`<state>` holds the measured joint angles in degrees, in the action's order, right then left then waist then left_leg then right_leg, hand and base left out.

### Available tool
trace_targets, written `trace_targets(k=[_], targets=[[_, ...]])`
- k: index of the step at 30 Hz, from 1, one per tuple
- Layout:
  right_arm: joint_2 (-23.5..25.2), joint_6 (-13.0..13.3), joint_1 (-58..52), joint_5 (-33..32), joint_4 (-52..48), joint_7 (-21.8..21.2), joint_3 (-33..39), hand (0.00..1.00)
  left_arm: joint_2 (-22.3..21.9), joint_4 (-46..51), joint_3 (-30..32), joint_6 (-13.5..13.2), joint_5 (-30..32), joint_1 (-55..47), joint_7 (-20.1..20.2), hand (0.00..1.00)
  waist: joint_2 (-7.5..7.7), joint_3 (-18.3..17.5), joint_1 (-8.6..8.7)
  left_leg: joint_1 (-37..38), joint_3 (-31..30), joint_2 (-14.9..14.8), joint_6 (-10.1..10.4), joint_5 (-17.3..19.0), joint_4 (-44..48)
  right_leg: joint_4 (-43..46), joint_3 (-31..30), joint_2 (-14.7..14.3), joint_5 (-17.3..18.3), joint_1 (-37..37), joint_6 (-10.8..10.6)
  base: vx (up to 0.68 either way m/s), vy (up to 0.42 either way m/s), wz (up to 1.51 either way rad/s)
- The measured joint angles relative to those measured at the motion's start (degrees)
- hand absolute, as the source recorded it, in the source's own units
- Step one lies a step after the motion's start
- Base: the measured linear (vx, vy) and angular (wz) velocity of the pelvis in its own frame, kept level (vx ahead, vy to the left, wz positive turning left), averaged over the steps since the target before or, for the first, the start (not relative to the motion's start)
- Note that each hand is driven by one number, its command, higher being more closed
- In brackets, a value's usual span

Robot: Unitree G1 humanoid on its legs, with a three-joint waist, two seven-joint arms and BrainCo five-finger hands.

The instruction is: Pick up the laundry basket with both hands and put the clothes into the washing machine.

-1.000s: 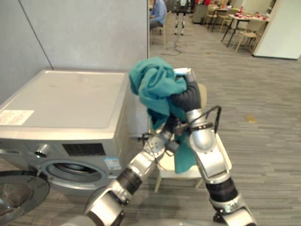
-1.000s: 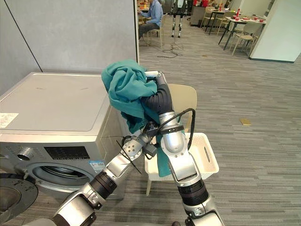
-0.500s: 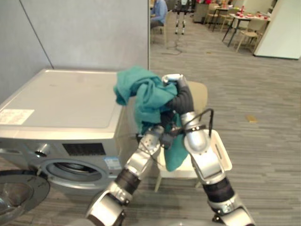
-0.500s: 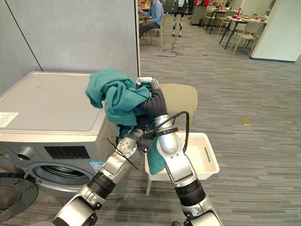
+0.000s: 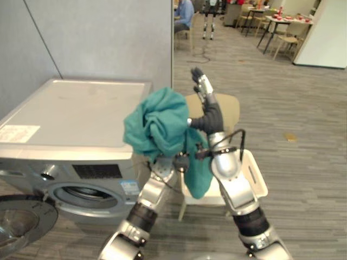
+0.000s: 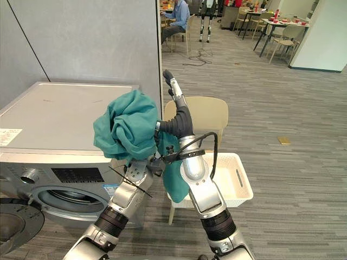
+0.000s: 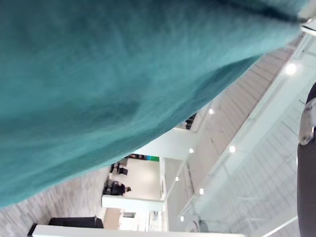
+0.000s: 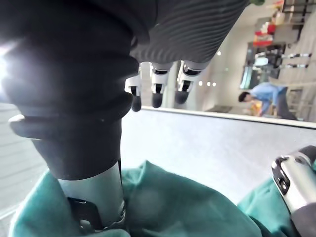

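Left eye view: the teal garment [image 5: 157,127] was bunched over the left hand, whose grip I could not tell, beside the washing machine [image 5: 70,114]. The right hand [image 5: 204,95] stood raised above it. Right eye view: the drum opening [image 6: 58,200] sat low, door open. Right wrist view: its fingers [image 8: 157,94] were straight and apart. This looked like the loading step; next, the garment needs lowering into the drum.

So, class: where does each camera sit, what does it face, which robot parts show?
Left eye view: on the head, facing down at the washing machine; both arms, teal cloth, raised right hand.
Right eye view: beside it, same scene with the white basket.
Left wrist view: left wrist, close against the cloth.
Right wrist view: right wrist, along its straight fingers, cloth nearby.
All share the cloth.
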<state>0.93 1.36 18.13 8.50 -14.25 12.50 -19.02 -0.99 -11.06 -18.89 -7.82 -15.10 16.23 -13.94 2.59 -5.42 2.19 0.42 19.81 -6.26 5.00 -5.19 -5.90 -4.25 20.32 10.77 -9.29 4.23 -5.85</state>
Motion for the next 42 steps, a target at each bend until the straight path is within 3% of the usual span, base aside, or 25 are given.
trace_targets(k=[7,14,16,18,19,20,21,22,23,24,25,26,27,28,29,31,33,35,36,37,38,39,42], targets=[[0.5,-0.6,0.0,0.9,2.8,0.8,4.8,0.0,0.0,9.6,10.0,-0.1,0.0,-8.9,-0.3,1.0,-0.01,0.0,-0.18,1.1,0.0,-0.3,0.0,0.0,0.0,0.0,0.0,-0.3,0.2,-1.0,0.2,0.0,0.0,0.0],[1.4,-1.7,-0.2,3.3,4.1,3.7,10.7,0.0,-2.2,21.9,21.7,-1.6,0.0,-23.9,-0.5,1.0,-0.22,0.2,-2.42,0.8,-1.0,-2.5,0.9,1.0,0.5,0.3,0.3,-2.1,1.6,-2.0,0.6,0.0,-0.024,0.07],[1.4,-1.7,0.4,3.3,5.3,4.1,13.4,0.0,-2.9,22.2,23.7,-1.7,0.0,-26.5,0.1,1.0,0.17,0.8,-3.51,-5.2,-6.3,-3.1,1.0,1.4,6.5,0.4,4.5,-2.2,2.0,-2.0,0.7,0.01,-0.061,0.95],[0.3,-1.8,2.4,3.3,6.8,4.8,16.1,0.0,-3.2,22.2,24.2,-1.7,0.0,-26.5,0.0,1.0,-0.37,2.6,-4.52,-8.9,-9.6,-3.8,1.0,1.6,9.7,1.4,9.0,-2.6,2.5,-2.1,1.5,-0.04,-0.044,1.16],[-0.2,-2.0,3.5,3.3,7.2,5.1,17.4,0.0,-3.2,22.3,24.8,-1.7,0.0,-26.4,0.0,1.0,-1.06,3.3,-4.94,-10.4,-10.7,-4.4,-0.3,2.3,9.5,2.5,11.2,-3.0,2.9,-2.1,2.3,-0.07,-0.048,1.27],[-0.2,-2.2,4.3,3.4,7.1,5.5,19.2,0.0,-3.2,22.3,26.3,-1.7,-0.1,-26.5,-0.1,1.0,-0.79,4.0,-5.58,-10.5,-5.1,-6.0,-4.6,4.8,9.6,2.8,13.9,-3.0,3.3,-2.6,2.7,-0.03,-0.048,1.09],[-0.3,-2.2,4.6,3.4,6.9,6.1,20.3,0.0,-3.2,22.3,26.9,-1.8,-0.1,-26.5,-0.1,1.0,-0.1,4.4,-5.7,-10.3,-1.0,-7.0,-7.2,6.5,10.9,2.1,15.0,-2.8,3.5,-3.4,3.0,0.02,-0.016,1.42],[-1.4,-2.2,6.7,3.6,6.5,6.6,23.0,0.0,-3.1,22.4,26.7,-2.8,-0.4,-26.5,-0.2,1.0,0.08,6.3,-6.46,-13.7,9.0,-13.9,-12.6,10.4,26.1,3.2,19.0,-2.1,4.4,-5.1,4.2,0.04,0.002,1.0],[-1.6,-2.4,7.3,3.9,6.5,6.6,23.7,0.0,-2.7,22.3,26.5,-2.7,-1.0,-27.2,0.0,1.0,-0.79,6.7,-6.9,-14.3,12.5,-17.0,-13.6,10.7,33.6,5.2,19.7,-2.0,5.2,-5.0,4.7,0.05,0.108,0.88],[-2.3,-2.6,7.4,4.1,5.5,6.7,24.0,0.0,-3.0,22.3,26.0,-2.7,-2.1,-28.7,0.2,1.0,-2.25,7.0,-7.26,-13.7,16.3,-19.0,-14.4,8.0,38.3,8.2,20.4,-2.3,7.1,-5.4,3.8,0.07,0.131,1.03],[-2.6,-2.7,6.8,4.8,2.8,7.8,25.5,0.0,-3.0,22.3,25.4,-2.5,-2.6,-29.1,0.5,1.0,-2.54,7.4,-5.27,-13.8,16.5,-17.3,-12.3,6.6,35.5,9.7,21.8,-1.1,9.2,-6.2,3.3,0.03,0.182,1.7],[-2.5,-2.2,6.0,5.4,-0.3,8.3,27.8,0.0,-2.6,22.3,25.1,-2.6,-2.8,-28.9,1.0,1.0,-0.85,6.8,-4.26,-12.2,15.6,-13.4,-10.6,7.7,29.1,8.1,25.8,0.9,9.3,-6.1,3.5,-0.01,0.138,1.66],[-2.4,-2.0,5.3,5.6,-1.4,8.4,28.2,0.0,-2.5,22.3,25.0,-2.7,-2.8,-28.9,1.2,1.0,-1.0,6.9,-4.65,-12.2,17.3,-14.7,-10.1,11.1,33.4,8.5,26.8,0.8,9.2,-6.0,3.5,-0.03,0.107,1.03],[-2.3,-2.0,4.0,5.6,-2.9,8.4,28.1,0.0,-2.5,22.1,24.7,-2.6,-2.7,-29.0,1.3,1.0,-1.38,7.0,-4.7,-11.6,18.2,-15.7,-8.1,13.2,36.2,8.8,27.8,0.5,8.7,-6.4,3.1,0.03,0.107,0.8],[-2.0,-1.8,1.3,5.7,-5.8,8.5,28.4,0.0,-3.0,21.7,23.3,-2.6,-2.7,-29.0,1.5,1.0,-3.04,7.4,-4.14,-9.8,18.7,-15.3,-3.1,15.3,33.1,9.3,30.4,-0.2,8.3,-7.1,3.0,0.03,0.107,0.92],[0.0,-2.0,-2.4,6.0,-6.9,8.3,29.4,0.0,-2.9,20.5,21.6,-2.4,-2.7,-29.0,2.0,1.0,-2.28,8.4,-3.51,-9.6,18.2,-12.9,-2.6,16.4,30.3,10.8,31.8,1.7,7.9,-7.4,2.8,-0.05,0.241,0.82],[0.9,-2.1,-4.6,8.2,-7.6,7.4,29.8,0.0,-3.0,17.6,20.1,-1.7,-2.7,-28.9,3.0,1.0,-2.35,8.7,-3.02,-9.6,16.1,-10.2,-4.1,17.4,30.2,13.3,32.3,4.5,8.1,-8.4,2.4,-0.06,0.344,0.6],[0.7,-1.9,-6.9,10.3,-10.5,7.1,30.3,0.0,-3.1,15.0,17.7,-1.3,-2.6,-28.7,4.0,1.0,-2.39,9.5,-2.58,-8.9,13.7,-5.9,-5.0,18.7,28.3,24.0,27.4,10.6,10.4,-6.3,6.5,-0.02,0.346,0.85],[0.7,-1.6,-8.8,11.6,-12.9,6.7,31.1,0.0,-3.0,14.4,15.8,-1.1,-2.5,-28.7,4.0,1.0,-2.32,10.5,-0.76,-7.9,9.9,-2.6,-6.8,19.0,27.0,33.8,16.8,13.9,10.1,-2.0,11.2,0.03,0.326,1.54],[0.9,-1.2,-11.8,12.6,-14.6,6.3,31.7,0.0,-2.8,13.8,14.7,-1.2,-2.1,-28.7,4.1,1.0,-2.34,10.9,0.74,-7.9,6.3,-0.9,-7.7,19.0,26.0,40.1,2.1,11.1,12.8,1.9,9.3,0.07,0.271,1.62],[0.8,-0.9,-13.3,12.7,-15.1,6.3,31.9,0.0,-2.8,13.3,14.5,-1.2,-1.9,-28.6,4.0,1.0,-2.28,10.9,1.13,-7.8,4.8,-0.2,-8.1,18.8,25.3,41.7,-3.3,8.6,14.6,3.3,7.2,0.1,0.17,1.54],[0.9,0.0,-16.0,13.2,-16.0,6.2,32.1,0.0,-2.7,12.4,14.4,-1.2,-1.7,-28.7,4.0,1.0,-1.9,10.9,1.91,-7.2,2.5,1.2,-9.1,18.2,23.6,43.3,-10.5,3.7,17.4,5.1,5.8,0.15,0.131,1.25],[1.1,2.3,-21.2,13.7,-16.6,6.3,32.3,0.0,-1.9,10.8,14.3,-1.2,-1.3,-28.8,4.0,1.0,-0.36,11.3,2.29,-4.8,-1.5,4.8,-10.1,17.5,20.6,40.8,-19.2,-5.9,21.8,8.5,4.0,0.18,0.073,0.95]])
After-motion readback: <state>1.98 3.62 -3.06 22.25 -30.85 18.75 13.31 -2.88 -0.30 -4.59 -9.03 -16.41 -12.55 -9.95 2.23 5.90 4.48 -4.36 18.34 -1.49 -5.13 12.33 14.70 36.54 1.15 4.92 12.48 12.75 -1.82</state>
